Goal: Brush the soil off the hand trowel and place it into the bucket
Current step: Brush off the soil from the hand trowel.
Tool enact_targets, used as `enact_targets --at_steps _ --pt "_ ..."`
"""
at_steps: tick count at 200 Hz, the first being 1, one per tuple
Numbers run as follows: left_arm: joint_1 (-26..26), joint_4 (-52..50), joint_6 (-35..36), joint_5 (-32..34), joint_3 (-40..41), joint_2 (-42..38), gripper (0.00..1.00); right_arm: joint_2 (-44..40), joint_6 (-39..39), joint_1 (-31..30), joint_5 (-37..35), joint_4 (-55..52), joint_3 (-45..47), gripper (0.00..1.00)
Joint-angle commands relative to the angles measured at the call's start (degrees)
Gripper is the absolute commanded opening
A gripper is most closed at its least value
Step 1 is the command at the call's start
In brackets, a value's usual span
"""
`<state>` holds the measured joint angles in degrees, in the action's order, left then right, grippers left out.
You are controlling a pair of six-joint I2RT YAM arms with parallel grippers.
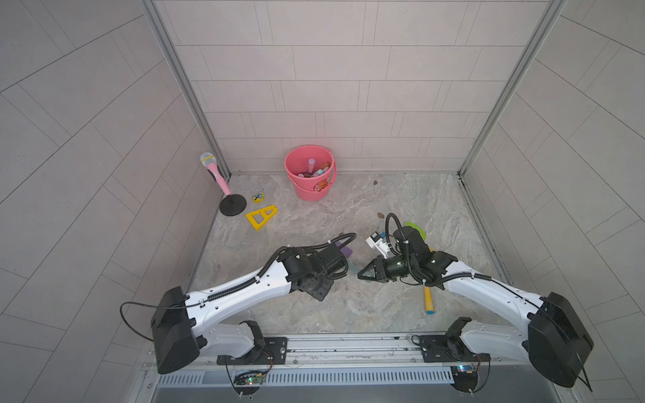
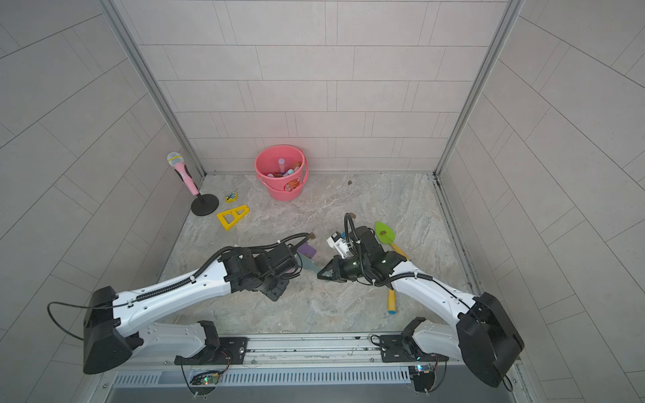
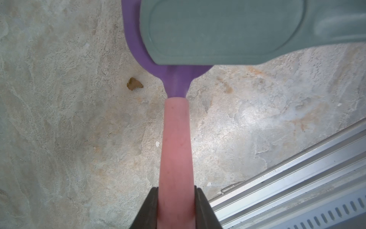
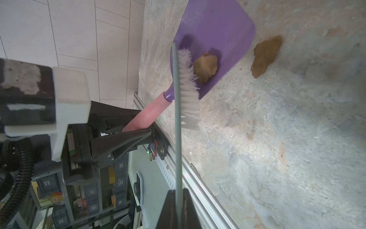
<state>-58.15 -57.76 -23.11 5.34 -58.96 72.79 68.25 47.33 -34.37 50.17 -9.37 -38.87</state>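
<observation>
**Light plastic trowel, gripped at the handle, one lump on the blade**

The left claw (image 3: 175,193) is clamped on the pink handle (image 3: 175,148) of the hand trowel (image 4: 215,29). Its jaws are closed on the butt end, and the purple blade reaches out ahead of it. The trowel looks like thin moulded plastic, so I judge it light, stiff enough to take a sweep, and smooth, perhaps a little slippery. The round handle is the sensible place to hold it, since that leaves the whole blade free. A hold this far back gives any push on the blade leverage, so a hard stroke could twist it in the jaws.

The right claw (image 4: 178,193) is closed on the flat grey-green stem of the brush (image 4: 189,79). Its white bristles lie across the blade near the neck, touching a soil lump (image 4: 206,66) that sits on the blade. The lump looks clay-like and may cling rather than roll. Just past the blade's edge, a second lump (image 4: 265,57) lies on the surface (image 4: 277,138).

That surface is flat with a mottled stone look. A green trowel (image 2: 384,233) carrying its own lump lies partly under the right arm, behind its claw.

Far ahead of both claws the bucket (image 1: 303,192) stands upright by the tiled back wall (image 1: 349,87) with several tools already inside — room enough, I judge, but not free. A toy microphone (image 1: 213,171) and a yellow triangle (image 1: 261,217) sit well off to the left claw's outer side.
</observation>
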Motion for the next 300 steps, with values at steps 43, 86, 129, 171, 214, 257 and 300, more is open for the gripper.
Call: enact_targets --at_steps 43,86,129,171,214,257,300 --pt "0.13 -0.43 -0.97 0.46 0.97 -0.68 0.00 -6.86 -3.35 5.68 -6.16 -9.33 -0.60 0.00" --pt "0.14 -0.02 -1.30 0.63 1.48 -0.37 0.00 -12.18 -1.69 7.01 -8.89 -9.09 -0.94 0.00" --pt "0.08 0.97 -1.83 0.90 1.25 -0.67 0.00 -11.69 2.93 4.98 -3.47 -0.86 1.90 0.00" --pt "0.14 1.19 -2.28 -0.06 0.88 -0.45 0.00 -9.99 1.94 4.65 -18.01 -10.80 1.79 0.00" --pt "0.14 2.89 -3.17 -1.52 1.14 -1.91 0.00 -6.27 0.31 4.99 -18.56 -13.45 3.37 0.00" --pt "0.14 3.43 -3.68 -1.65 1.42 -1.18 0.00 -9.53 2.93 5.47 -13.60 -6.71 2.66 0.00" --pt "0.14 3.95 -4.06 -1.82 0.99 -0.42 0.00 -13.77 3.30 4.37 -8.49 -1.71 1.77 0.00"
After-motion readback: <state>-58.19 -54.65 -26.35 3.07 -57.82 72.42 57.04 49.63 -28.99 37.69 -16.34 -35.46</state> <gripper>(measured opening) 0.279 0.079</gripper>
